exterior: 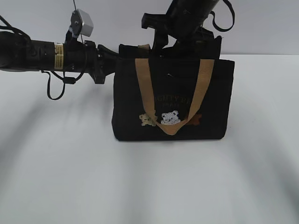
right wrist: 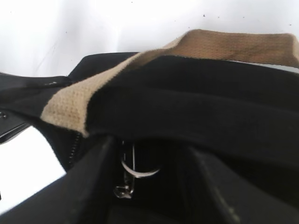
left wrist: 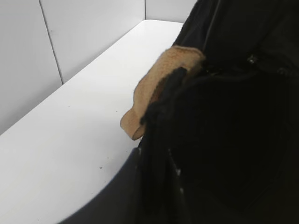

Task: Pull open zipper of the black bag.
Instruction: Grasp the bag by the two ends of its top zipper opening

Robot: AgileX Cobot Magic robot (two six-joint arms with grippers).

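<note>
The black bag (exterior: 173,88) stands upright mid-table, with tan handles (exterior: 145,84) and bear patches (exterior: 170,117) on its front. My left gripper (exterior: 111,58) reaches in level from the left and is shut on the fabric at the bag's top left corner. In the left wrist view, black cloth (left wrist: 224,140) and a tan strap (left wrist: 159,86) fill the right side of the frame. My right gripper (right wrist: 154,196) comes down over the top rim, open. The zipper's metal ring and pull (right wrist: 133,175) hang between its fingers, near the left finger (right wrist: 88,186). Zip teeth (right wrist: 74,145) show beside the strap.
The white table (exterior: 70,177) spreads around the bag, with a pale wall (left wrist: 84,37) behind. The left arm's cable (exterior: 53,91) droops toward the table. The right arm (exterior: 187,18) stands above the bag's far side.
</note>
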